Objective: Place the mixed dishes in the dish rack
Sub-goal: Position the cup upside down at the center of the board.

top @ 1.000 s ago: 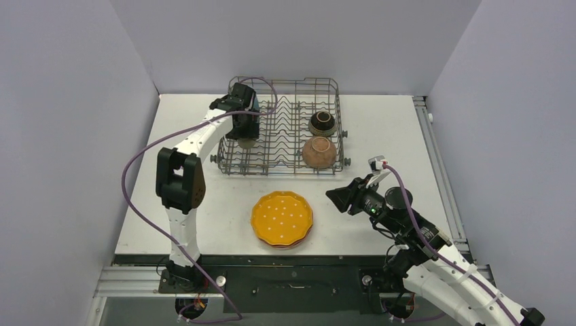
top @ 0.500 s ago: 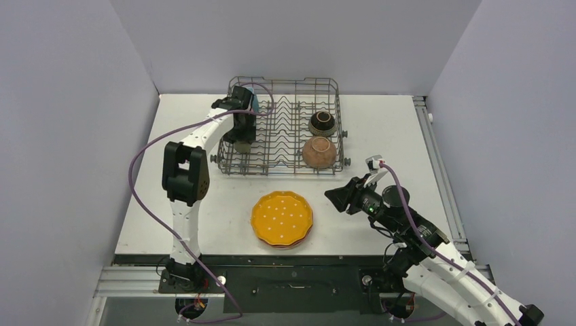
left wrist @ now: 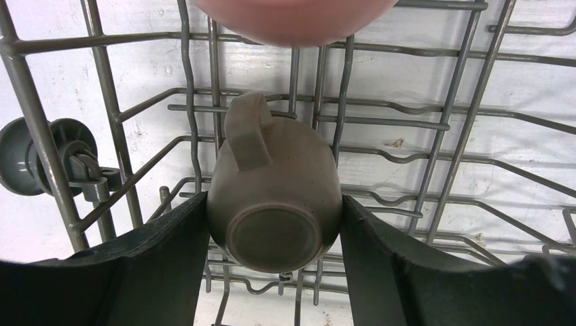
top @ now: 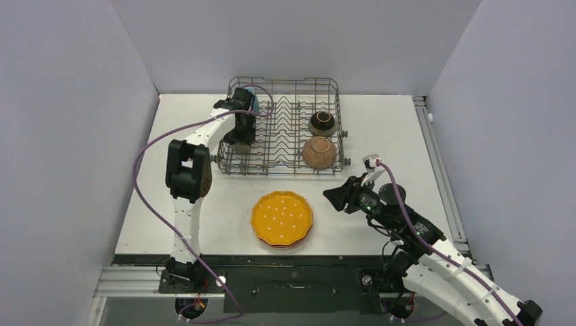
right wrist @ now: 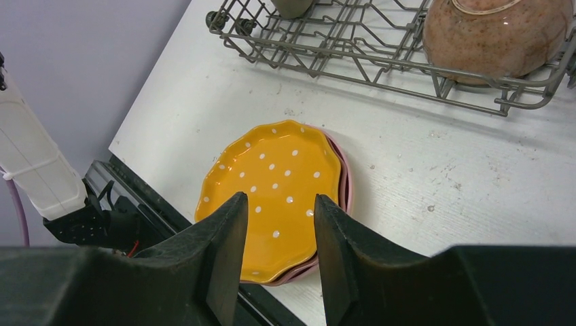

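Observation:
The dish rack (top: 284, 85) stands at the back of the table. My left gripper (left wrist: 274, 200) reaches into its left end and is shut on a grey-green cup (left wrist: 275, 197). The cup is upside down, handle pointing away, just above the rack wires (left wrist: 448, 122). A pink cup (left wrist: 295, 20) sits just beyond it. The dark brown bowl (top: 322, 123) and the terracotta bowl (top: 318, 152) lie in the rack's right end. A yellow white-dotted plate (right wrist: 272, 183) tops the pink plates (right wrist: 345, 178) on the table. My right gripper (right wrist: 278, 198) hovers open above and to the right of that stack.
The rack's middle rows of tines (top: 285, 132) hold nothing. The table's front edge (top: 224, 254) runs just below the plate stack. Grey walls close in the left, back and right sides. The left arm's purple cable (top: 146, 153) loops over the table's left part.
The left arm's elbow has swung slightly right and the cup has sunk further into the rack. The right gripper has barely moved.

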`<state>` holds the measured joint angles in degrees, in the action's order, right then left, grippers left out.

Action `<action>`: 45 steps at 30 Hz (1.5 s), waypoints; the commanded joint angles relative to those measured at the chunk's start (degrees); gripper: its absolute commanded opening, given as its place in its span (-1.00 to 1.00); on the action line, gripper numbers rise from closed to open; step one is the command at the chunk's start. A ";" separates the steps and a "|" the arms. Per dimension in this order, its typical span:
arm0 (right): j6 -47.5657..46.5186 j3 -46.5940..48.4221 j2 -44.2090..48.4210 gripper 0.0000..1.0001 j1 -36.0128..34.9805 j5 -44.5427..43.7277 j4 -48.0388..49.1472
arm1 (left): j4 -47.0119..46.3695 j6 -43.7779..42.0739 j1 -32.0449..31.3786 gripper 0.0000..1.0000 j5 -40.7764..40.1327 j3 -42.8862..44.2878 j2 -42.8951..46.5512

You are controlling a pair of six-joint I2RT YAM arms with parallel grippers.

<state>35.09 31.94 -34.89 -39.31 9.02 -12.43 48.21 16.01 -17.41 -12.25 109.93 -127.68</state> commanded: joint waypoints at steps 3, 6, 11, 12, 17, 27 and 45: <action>-1.19 1.37 -1.27 -0.25 0.46 0.37 3.28 | -0.13 -0.60 0.53 -0.29 -1.42 4.17 -0.67; -1.17 1.37 -1.63 -0.26 0.46 0.55 3.41 | -0.25 -0.75 0.53 -0.10 -1.66 4.19 -0.86; -1.29 1.45 -2.12 -0.25 0.46 0.74 3.57 | -0.15 -1.25 0.49 0.22 -1.85 4.52 -1.20; -1.44 1.50 -2.29 -0.25 0.46 0.74 3.60 | -0.14 -1.33 0.52 0.29 -1.92 4.60 -1.31; -1.56 1.69 -2.88 -0.25 0.46 0.99 3.90 | -0.13 -1.88 0.62 0.49 -2.54 4.73 -1.43; -1.12 1.94 -3.35 -0.25 0.46 1.37 4.16 | -0.42 -1.95 0.80 0.90 -1.45 4.65 0.48; -3.63 4.70 -3.72 -0.24 0.46 -0.37 -1.95 | -0.85 -2.96 -1.04 0.93 0.88 -1.42 12.65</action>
<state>33.17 33.58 -38.26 -39.31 9.82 -13.47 48.62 13.80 -17.82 -12.62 109.58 -121.21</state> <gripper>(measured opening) 0.378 0.966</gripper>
